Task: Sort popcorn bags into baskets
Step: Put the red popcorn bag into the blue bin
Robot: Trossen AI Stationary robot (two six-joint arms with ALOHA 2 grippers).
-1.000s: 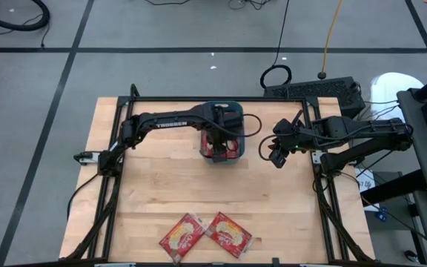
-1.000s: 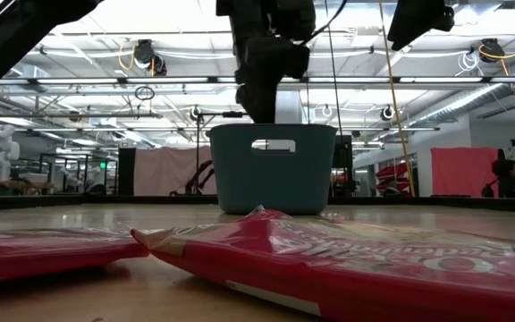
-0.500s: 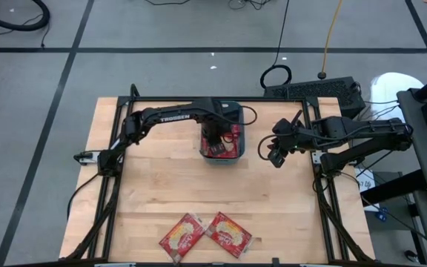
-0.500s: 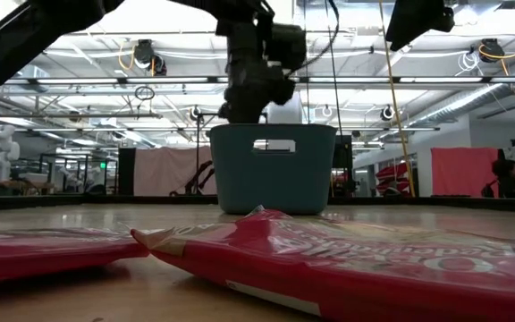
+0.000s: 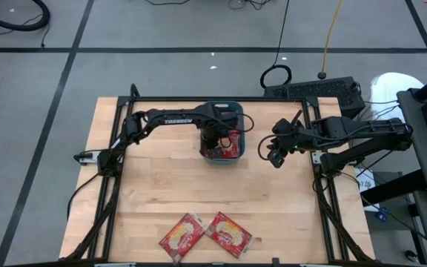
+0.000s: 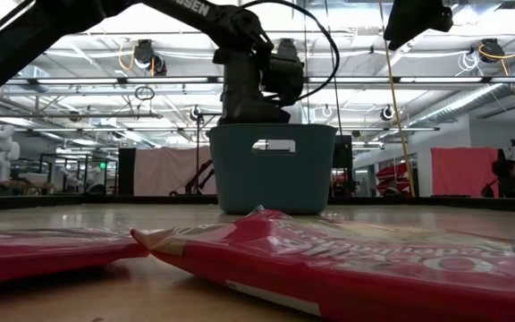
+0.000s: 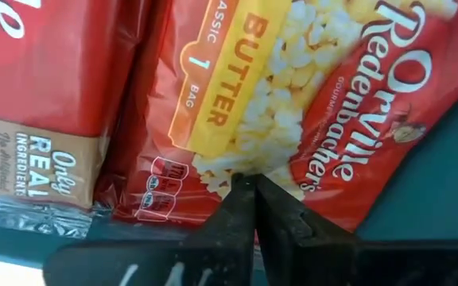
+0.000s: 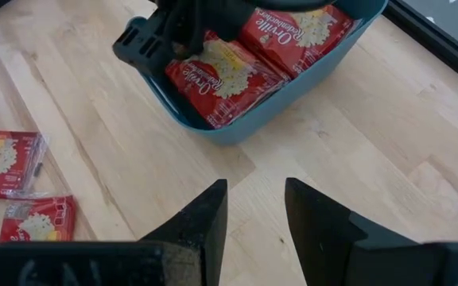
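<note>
Now the left hand (image 7: 249, 184) is inside the bin (image 5: 236, 111) at the worktop's far edge, fingers pressed together, tips on a bag (image 7: 293, 119) lying there, gripping nothing. A second ago it stood spread above the bin; it has since dropped in. Right hand (image 8: 253, 199) hovers half spread, empty, beside the bin. Two bags (image 5: 206, 235) lie at the near edge.

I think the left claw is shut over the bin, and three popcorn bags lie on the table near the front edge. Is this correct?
Not quite: two bags lie near the front edge, as the high view shows. The left claw is indeed shut over the bin.
</note>
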